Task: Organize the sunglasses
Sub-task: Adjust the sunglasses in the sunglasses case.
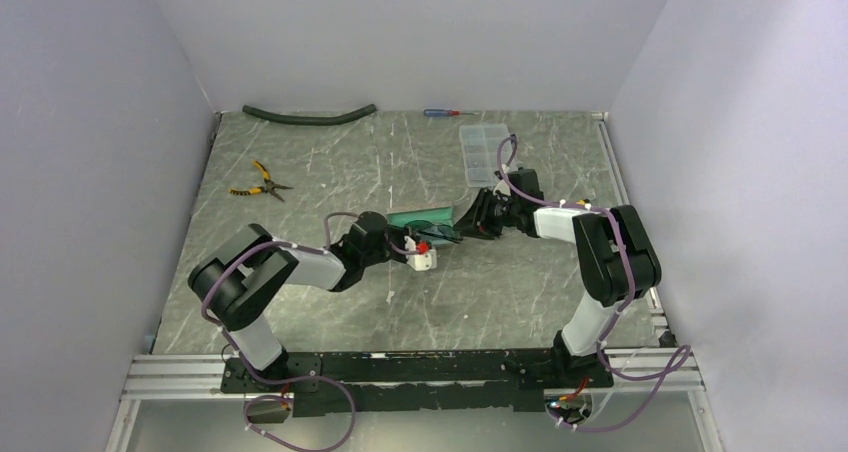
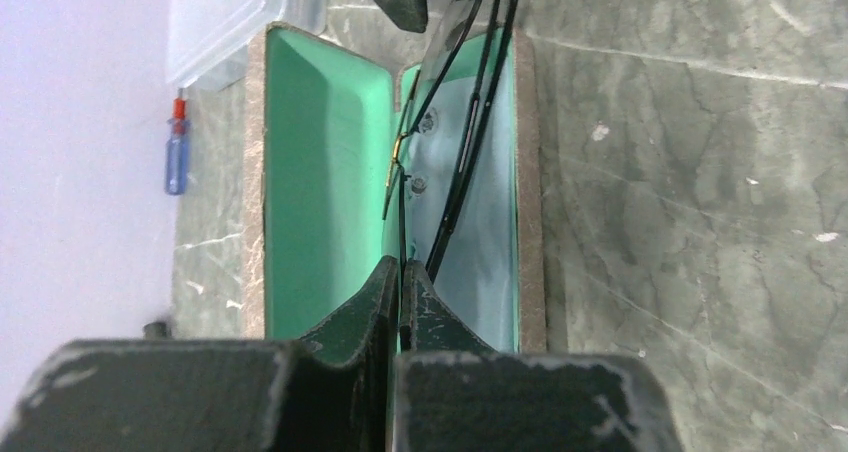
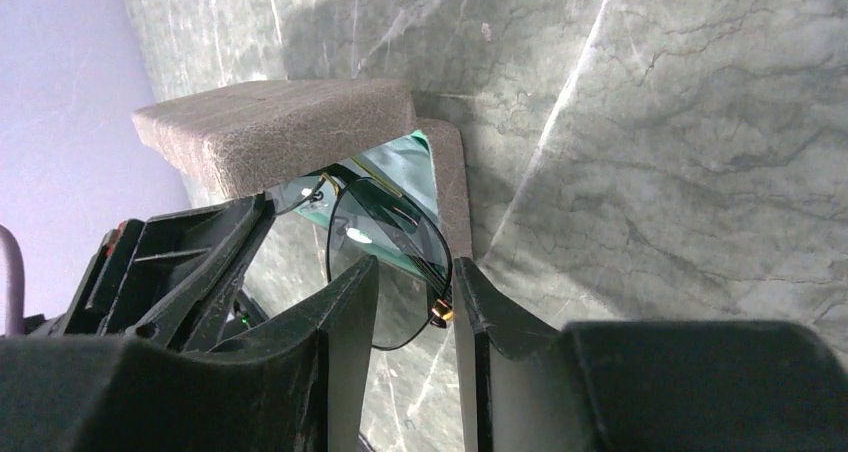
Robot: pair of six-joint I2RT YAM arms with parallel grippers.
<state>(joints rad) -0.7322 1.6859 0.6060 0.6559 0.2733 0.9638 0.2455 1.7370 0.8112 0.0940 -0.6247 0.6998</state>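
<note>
- The left gripper (image 2: 403, 310) has its jaws pressed together, pinching a thin black wire of the sunglasses (image 2: 452, 157) between the fingertips.
- The right gripper (image 3: 415, 294) has its jaws part-way apart, with a clear gap between them. The outer end of one lens lies in that gap, and its small gold hinge touches the right-hand finger (image 3: 480, 307). The lens rim passes behind the other finger, and I cannot tell whether that finger presses on the glasses.
- The sunglasses are at the middle of the table (image 1: 330, 162), between the two grippers and over the open brown case (image 2: 310, 192) with teal lining. I cannot tell whether they rest in it or hang just above it.
- The left wrist view shows what the right one does not:
  - the slim arms run along the right-hand half of the case
  - both teal halves are laid open
  - a clear plastic box (image 2: 235, 17) and a blue-handled screwdriver (image 2: 177, 154) lie beyond the case
- The right wrist view alone shows the greyish lens face-on, with the brown felt outside of the case behind it.
- Only the top view shows things well away from the case. Yellow-handled pliers (image 1: 258, 182) lie to the far left and a black hose (image 1: 310, 116) lies along the far edge.
</note>
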